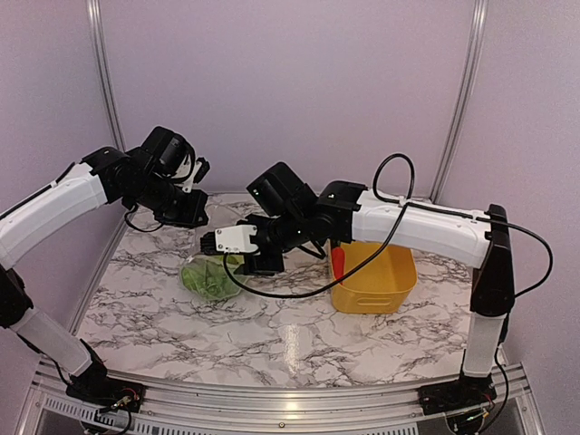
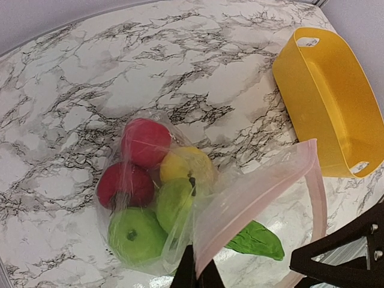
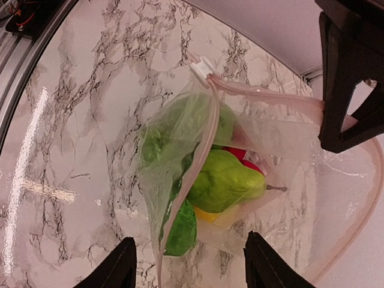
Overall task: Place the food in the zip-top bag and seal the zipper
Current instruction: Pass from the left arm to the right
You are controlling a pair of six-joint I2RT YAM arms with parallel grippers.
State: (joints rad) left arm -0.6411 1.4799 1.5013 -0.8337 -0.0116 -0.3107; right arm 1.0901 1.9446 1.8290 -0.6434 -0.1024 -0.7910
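Two claws attend the zip-top bag (image 3: 174, 138). The left claw (image 2: 198, 276) is pressed together on one end of the zipper (image 3: 264, 95), lifting the mouth off the table (image 1: 272, 344). The right claw (image 3: 192, 267) hangs spread just above. The strip's long axis runs from that pinch to the white slider (image 3: 204, 66), which is nearer the right arm. The food (image 2: 144, 141) lies inside. The mouth looks unsealed, though clear plastic makes that hard to judge.

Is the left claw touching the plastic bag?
Touching. The left wrist view shows the left gripper shut, pinching the pinkish mouth edge of the zip-top bag.
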